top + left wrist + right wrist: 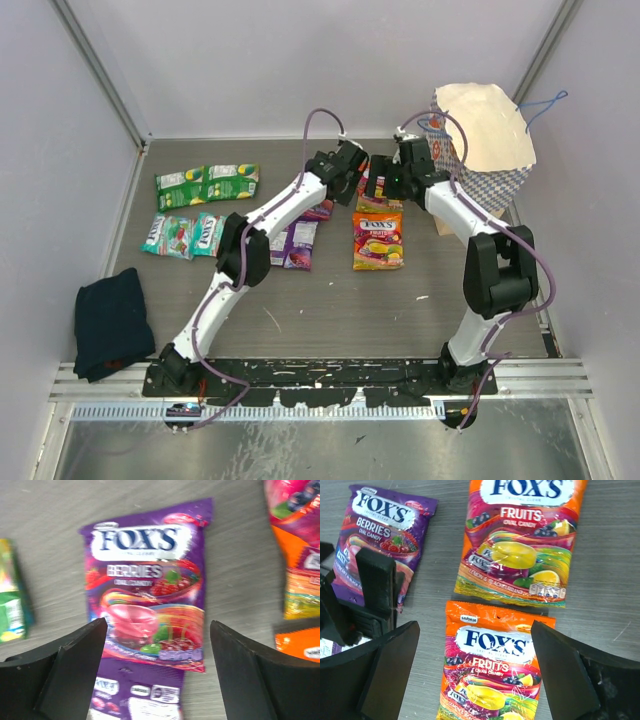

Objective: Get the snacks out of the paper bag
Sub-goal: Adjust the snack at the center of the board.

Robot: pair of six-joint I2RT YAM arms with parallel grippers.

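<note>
I have both arms stretched out over the middle of the surface [330, 310], wrists close together. The left fingers [75, 655] stand wide apart and hold nothing. A purple packet [147, 580] lies flat on the surface under the gap, its lower edge meeting a second purple packet [142, 697].

The right fingers [385, 670] are spread just as wide, also with nothing in them. They hang over an orange packet [492, 670], and a second orange packet [520, 545] lies just beyond it, the two almost edge to edge. In the right wrist view the left arm's black fingers sit over the end of the purple packet.

From above, two green packets [181, 187] and two teal packets [168, 235] lie in pairs on the left, well apart from the bag [500, 185]. The bag stands in the far right corner behind the right arm, mouth open and cream inside showing, with a blue handle [545, 102] sticking out to the right. I cannot tell whether anything is in it. A dark cloth [110, 320] lies at the near left.
</note>
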